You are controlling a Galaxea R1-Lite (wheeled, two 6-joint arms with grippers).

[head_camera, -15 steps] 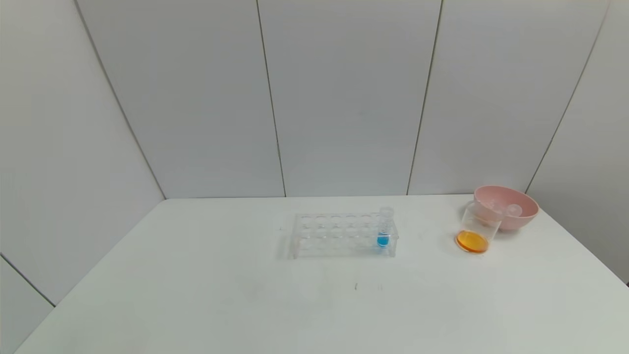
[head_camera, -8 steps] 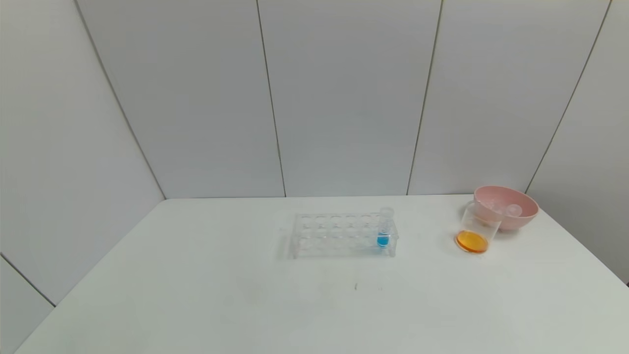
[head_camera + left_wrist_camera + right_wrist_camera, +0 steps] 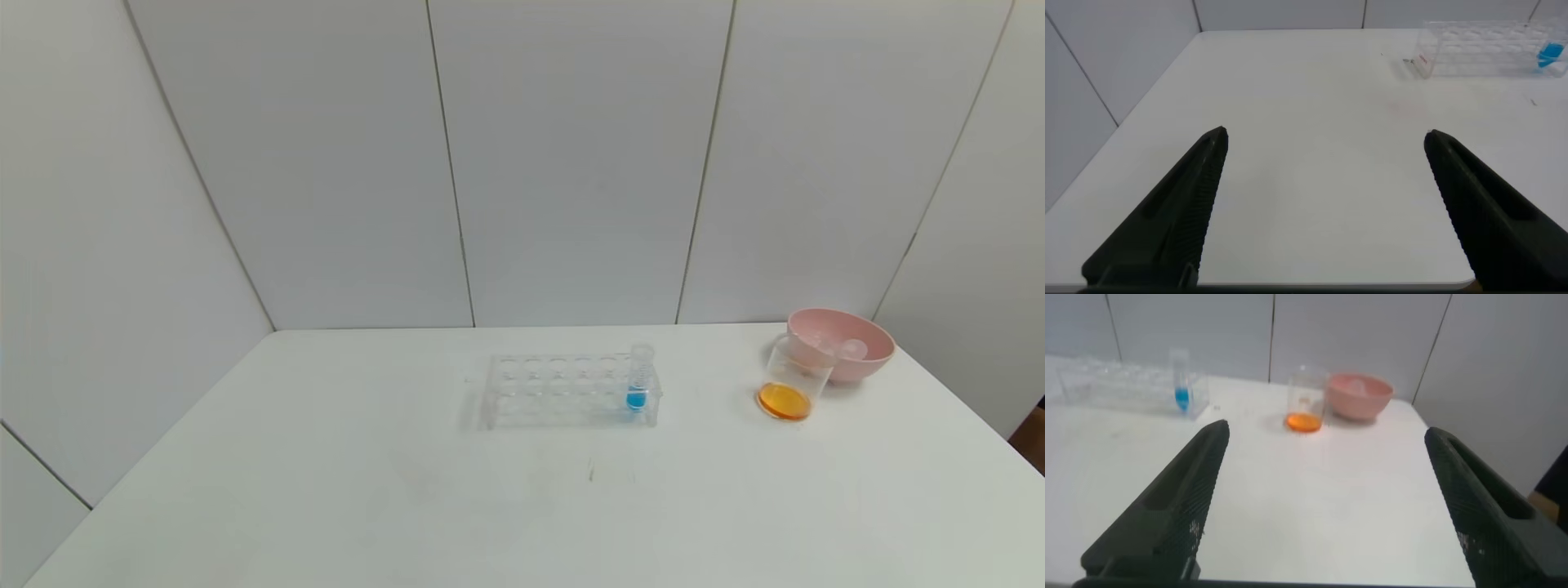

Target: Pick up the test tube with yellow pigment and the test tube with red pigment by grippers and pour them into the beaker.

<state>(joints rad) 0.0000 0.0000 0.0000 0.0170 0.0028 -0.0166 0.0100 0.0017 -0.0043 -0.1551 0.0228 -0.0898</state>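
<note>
the beaker (image 3: 790, 384) stands upright at the far right of the white table (image 3: 326, 490), touching or just in front of a pink bowl (image 3: 849, 343), and it already has orange liquid pooled in its bottom, so both pours look done. in the head view two clear tubes seem to lie in the bowl, though i cannot tell their contents. the only tube left in the clear rack (image 3: 563, 390) at the middle of the table is the blue one (image 3: 639, 380), upright in the rack's right end, which the task does not ask for. neither arm shows in the head view; both sit pulled back at the near edge. the right gripper (image 3: 1327, 502) is the nearer one to the beaker, which lies ahead of it and slightly left of its centre line, well apart, with the bowl just to the right of that. its jaws are spread wide and hold nothing, touching nothing. the left gripper (image 3: 1323, 204) is likewise spread wide and empty over bare table at the near left, with the rack far ahead to its right. judging from this, nothing remains to grasp.
</note>
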